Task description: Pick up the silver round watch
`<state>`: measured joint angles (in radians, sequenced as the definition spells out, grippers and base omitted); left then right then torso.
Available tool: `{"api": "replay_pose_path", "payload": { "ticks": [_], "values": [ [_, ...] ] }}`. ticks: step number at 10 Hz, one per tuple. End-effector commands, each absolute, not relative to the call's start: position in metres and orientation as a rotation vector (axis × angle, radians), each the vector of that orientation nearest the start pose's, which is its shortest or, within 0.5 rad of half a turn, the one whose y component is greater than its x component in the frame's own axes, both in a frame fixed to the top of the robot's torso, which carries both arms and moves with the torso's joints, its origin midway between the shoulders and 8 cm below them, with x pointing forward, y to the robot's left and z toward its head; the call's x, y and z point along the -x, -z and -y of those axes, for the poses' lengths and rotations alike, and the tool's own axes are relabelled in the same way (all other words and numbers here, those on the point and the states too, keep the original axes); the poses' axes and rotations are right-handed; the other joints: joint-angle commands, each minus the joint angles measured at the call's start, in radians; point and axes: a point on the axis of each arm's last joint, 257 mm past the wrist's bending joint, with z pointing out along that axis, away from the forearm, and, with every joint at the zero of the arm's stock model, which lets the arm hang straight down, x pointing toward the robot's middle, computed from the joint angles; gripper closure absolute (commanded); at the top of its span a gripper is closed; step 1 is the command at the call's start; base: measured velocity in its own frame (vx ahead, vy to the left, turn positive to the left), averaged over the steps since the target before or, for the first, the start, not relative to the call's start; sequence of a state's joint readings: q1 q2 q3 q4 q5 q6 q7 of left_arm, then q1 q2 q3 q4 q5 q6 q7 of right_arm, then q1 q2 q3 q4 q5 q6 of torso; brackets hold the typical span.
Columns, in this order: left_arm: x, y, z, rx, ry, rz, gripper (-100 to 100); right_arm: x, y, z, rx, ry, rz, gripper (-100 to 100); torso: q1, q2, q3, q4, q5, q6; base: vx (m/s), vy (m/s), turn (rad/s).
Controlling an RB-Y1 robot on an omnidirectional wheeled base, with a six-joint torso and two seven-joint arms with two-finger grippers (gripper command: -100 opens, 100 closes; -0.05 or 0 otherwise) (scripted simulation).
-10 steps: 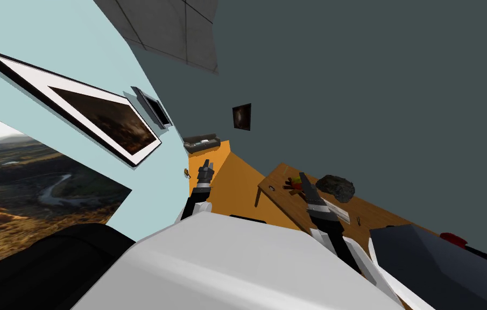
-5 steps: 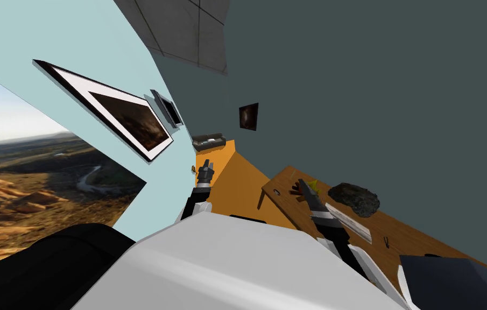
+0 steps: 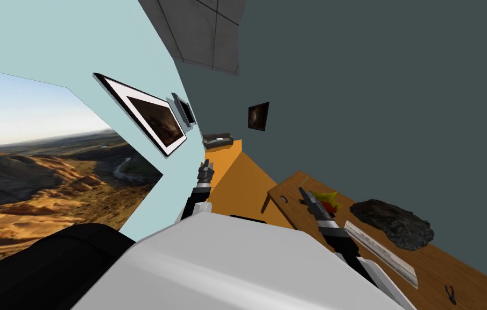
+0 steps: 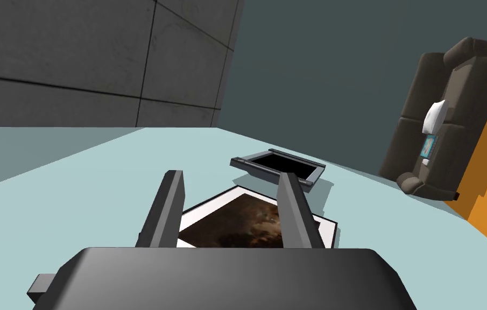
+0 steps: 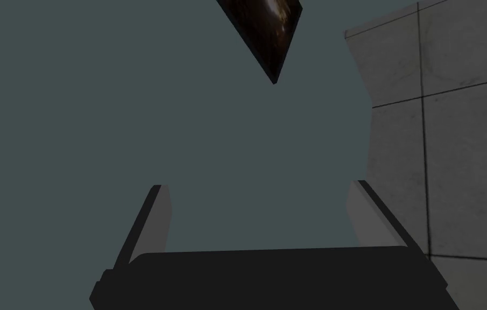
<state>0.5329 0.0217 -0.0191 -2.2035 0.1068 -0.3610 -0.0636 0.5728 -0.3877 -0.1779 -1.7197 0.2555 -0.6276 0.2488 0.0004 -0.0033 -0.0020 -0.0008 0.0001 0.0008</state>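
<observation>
Table (image 3: 441, 263): wooden, against the dark wall. Right gripper (image 3: 302, 192): over the table's far end, fingers apart, empty. Left gripper (image 3: 206, 164): beside the pale wall, fingers apart, empty. Watch (image 3: 283, 199): on the table's corner, near the right gripper, untouched.

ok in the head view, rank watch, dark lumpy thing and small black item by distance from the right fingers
1. watch, by the table corner, beside the right fingers
2. dark lumpy thing, farther along, by the wall
3. small black item, far down the table
</observation>
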Motion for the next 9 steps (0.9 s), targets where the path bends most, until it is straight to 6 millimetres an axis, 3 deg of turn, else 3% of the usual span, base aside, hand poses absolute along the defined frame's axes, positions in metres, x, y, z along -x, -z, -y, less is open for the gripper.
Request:
{"api": "replay_pose_path", "payload": {
  "ticks": [1,6,9],
  "values": [
    [-0.373,0.052,-0.292,0.884,1.257,-0.756,0,-0.335,0.241,0.397,-0.342,-0.522,-1.483,-100,0.000,0.000,0.000,0.000,0.000,0.000,0.043,0.008,0.208],
    [-0.373,0.052,-0.293,0.884,1.257,-0.756,0,-0.297,0.308,0.436,-0.286,-0.375,-1.686,-100,0.001,0.001,0.000,0.000,0.000,0.000,0.041,0.006,0.270],
    [-0.373,0.052,-0.292,0.884,1.257,-0.756,0,-0.277,0.336,0.454,-0.278,-0.317,-1.769,-100,0.001,0.000,0.000,0.000,0.000,-0.001,0.035,0.003,0.204]
  ]
}}
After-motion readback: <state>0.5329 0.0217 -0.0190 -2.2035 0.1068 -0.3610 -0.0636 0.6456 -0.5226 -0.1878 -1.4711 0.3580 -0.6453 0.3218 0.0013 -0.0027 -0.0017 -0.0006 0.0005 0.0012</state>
